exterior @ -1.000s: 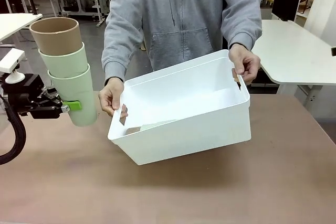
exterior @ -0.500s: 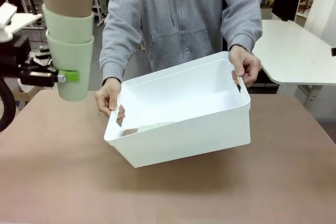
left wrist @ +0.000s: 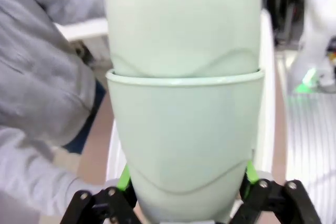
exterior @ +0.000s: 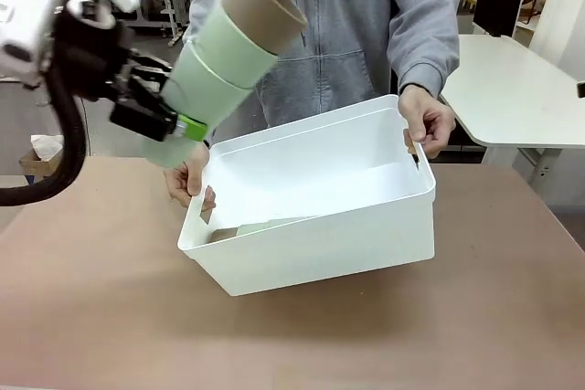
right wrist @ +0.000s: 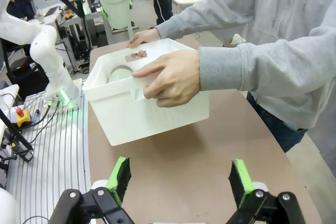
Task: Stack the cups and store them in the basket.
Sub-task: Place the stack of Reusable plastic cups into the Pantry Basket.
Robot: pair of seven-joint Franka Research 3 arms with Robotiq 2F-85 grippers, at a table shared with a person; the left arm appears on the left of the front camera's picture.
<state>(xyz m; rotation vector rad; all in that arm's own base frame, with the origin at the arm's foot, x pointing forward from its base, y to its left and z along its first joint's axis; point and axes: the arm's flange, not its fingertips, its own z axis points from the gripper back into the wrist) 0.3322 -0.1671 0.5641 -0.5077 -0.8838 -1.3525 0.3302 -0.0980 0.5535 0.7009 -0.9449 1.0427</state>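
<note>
A person in a grey hooded sweatshirt stands at the far side of a brown table and holds the white basket by both short ends, one hand at the cut-out handle on the robot's left and the other hand on the rim at the right. The basket is tipped, its open top leaning toward the robot.

The left gripper is raised above the basket's left end with its green pads clamped on the lowest cup of a stack of cups — two pale mint green tumblers nested with a tan-brown one on top. The stack leans up and to the right, its brown mouth in front of the person's chest, clear of the basket rim. The left wrist view looks straight up the mint green wall of the held cup, the fingers pressed against either side of its base.

Inside the basket, near the left end, another mint green cup lies on its side on the floor; the right wrist view shows its round mouth through the opening.

The right gripper hangs high over the table's near side — jaws spread wide, nothing between the pads, well apart from the basket.
</note>
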